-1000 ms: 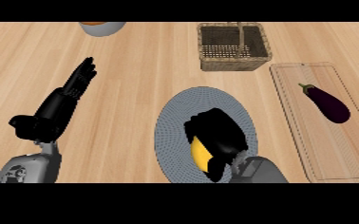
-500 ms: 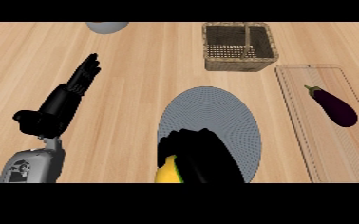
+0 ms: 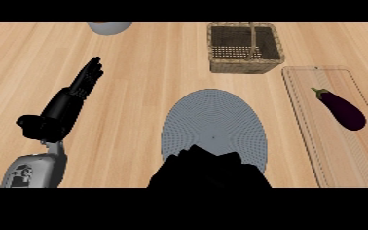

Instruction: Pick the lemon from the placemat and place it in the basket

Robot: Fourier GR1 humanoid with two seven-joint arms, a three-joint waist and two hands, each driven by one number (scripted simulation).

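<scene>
The grey oval placemat (image 3: 213, 122) lies at the counter's middle with nothing on its visible part. My right hand (image 3: 208, 168) is a dark curled mass at the lower edge, covering the mat's near end. The lemon does not show now; it is hidden inside that hand. The woven basket (image 3: 244, 66) stands at the back, right of centre, with an upright handle and nothing inside. My left hand (image 3: 68, 102) rests open at the left, fingers straight and pointing away.
A pale cutting board (image 3: 316, 141) lies along the right side with a purple eggplant (image 3: 341, 108) on it. A grey bowl (image 3: 109, 27) is cut off by the top edge at the back left. Bare wooden counter (image 3: 144, 68) lies between the mat and the basket.
My right hand, curled round the lemon, has drawn back toward the lower edge off the mat's middle. The yellow of the lemon no longer shows. The left hand holds its pose.
</scene>
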